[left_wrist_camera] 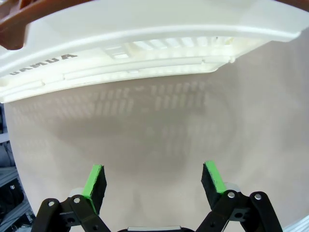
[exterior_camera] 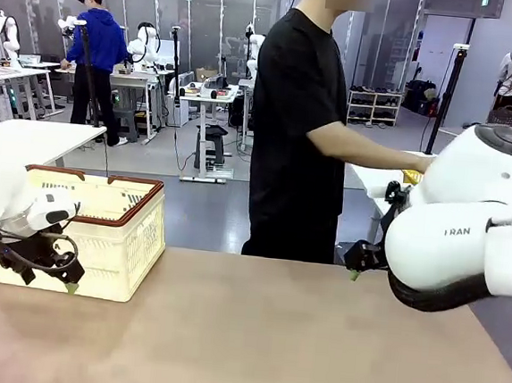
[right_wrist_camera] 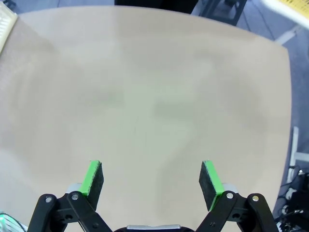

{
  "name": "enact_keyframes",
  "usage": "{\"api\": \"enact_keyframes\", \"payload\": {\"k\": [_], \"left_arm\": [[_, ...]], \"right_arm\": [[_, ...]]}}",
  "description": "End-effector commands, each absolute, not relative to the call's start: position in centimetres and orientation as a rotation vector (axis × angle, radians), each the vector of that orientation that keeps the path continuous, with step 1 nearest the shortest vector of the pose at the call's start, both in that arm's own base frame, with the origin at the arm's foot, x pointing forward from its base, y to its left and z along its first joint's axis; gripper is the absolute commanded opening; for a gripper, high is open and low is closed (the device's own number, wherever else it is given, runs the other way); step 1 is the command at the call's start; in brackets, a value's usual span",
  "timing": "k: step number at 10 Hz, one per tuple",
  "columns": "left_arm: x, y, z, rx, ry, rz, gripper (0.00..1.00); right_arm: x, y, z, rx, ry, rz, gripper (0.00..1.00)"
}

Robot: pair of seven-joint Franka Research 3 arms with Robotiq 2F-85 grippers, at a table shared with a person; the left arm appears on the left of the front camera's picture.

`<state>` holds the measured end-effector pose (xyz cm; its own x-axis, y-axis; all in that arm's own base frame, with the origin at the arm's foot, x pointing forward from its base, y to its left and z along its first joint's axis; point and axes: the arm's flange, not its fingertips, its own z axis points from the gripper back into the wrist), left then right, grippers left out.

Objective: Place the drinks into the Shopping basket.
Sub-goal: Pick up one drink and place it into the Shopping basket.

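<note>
Cream Shopping basket (exterior_camera: 119, 244) stands by the desk's (exterior_camera: 260, 344) left edge. The left gripper (left_wrist_camera: 154, 180) and right gripper (right_wrist_camera: 151, 178) are both spread apart and empty.

Landmark: you have the cream-white slotted plastic Shopping basket (left_wrist_camera: 159, 29) arching across the top of your view, its side wall facing you.
Rim: the dark reddish-brown rim (left_wrist_camera: 19, 29) shows at the basket's upper left corner.
Print: raised print (left_wrist_camera: 46, 64) on the basket's wall, left of its slots, reads upside down to you.
Tabletop: the plain beige tabletop (left_wrist_camera: 154, 140) spreads out below the basket, with a soft slot-patterned shadow (left_wrist_camera: 159, 104) just under the wall.
Left gripper: your black two-finger left gripper (left_wrist_camera: 153, 174) sits apart from the basket, jaws spread wide, bare tabletop between them.
Pads: the green pads (left_wrist_camera: 92, 179) face each other, both short of the basket's shadow.
</note>
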<state>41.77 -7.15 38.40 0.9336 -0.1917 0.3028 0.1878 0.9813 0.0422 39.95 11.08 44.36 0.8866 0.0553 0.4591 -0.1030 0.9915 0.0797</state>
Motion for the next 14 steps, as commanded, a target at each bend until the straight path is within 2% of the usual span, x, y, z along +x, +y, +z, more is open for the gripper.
{"api": "enact_keyframes", "payload": {"k": [1, 5, 6, 14], "left_arm": [[37.1, -6.5, 36.1, -0.008, -0.347, -0.178, 1.0], [37.2, -6.5, 36.2, 0.0, -0.365, -0.173, 1.0], [42.0, -7.4, 38.4, 0.0, -0.326, -0.186, 1.0], [42.0, -7.4, 38.4, 0.0, -0.326, -0.186, 1.0]], "right_arm": [[35.3, 9.1, 40.8, 0.171, -0.471, 0.076, 1.0], [35.3, 8.5, 40.1, 0.153, -0.45, -0.012, 1.0], [40.4, 9.9, 43.5, 0.146, -0.442, 0.023, 1.0], [40.4, 9.9, 43.5, 0.146, -0.442, 0.023, 1.0]]}}
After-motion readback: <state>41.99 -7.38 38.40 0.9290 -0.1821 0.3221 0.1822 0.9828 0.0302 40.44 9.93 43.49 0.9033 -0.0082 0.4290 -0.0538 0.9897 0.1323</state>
